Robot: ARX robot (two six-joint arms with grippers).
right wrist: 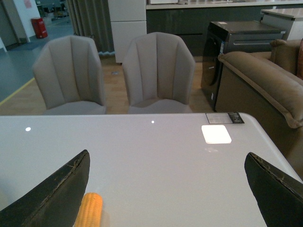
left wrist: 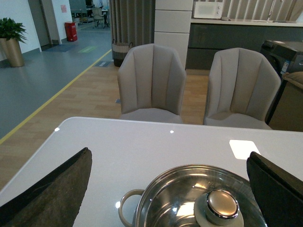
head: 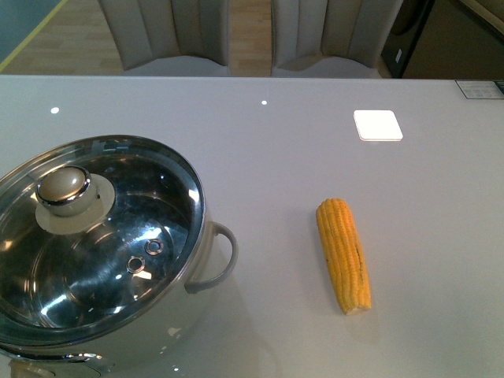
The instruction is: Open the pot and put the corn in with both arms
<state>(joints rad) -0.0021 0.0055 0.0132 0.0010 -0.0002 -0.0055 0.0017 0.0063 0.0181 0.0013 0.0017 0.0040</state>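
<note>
With left claw [left wrist: 169, 158] and right claw [right wrist: 166, 158] both spread empty, the slippery lid [head: 157, 206] is judged best gripped by its knob [head: 64, 189], the stiff, light corn [head: 344, 253] at mid-length.

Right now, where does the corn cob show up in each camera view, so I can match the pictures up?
Front view: the corn lies on the table, right of centre, to the right of the pot and apart from it.
Left wrist view: not in it.
Right wrist view: only one end shows at the picture's edge, close to one finger of the right gripper.
Shared landmark: the white square on the table.
</note>
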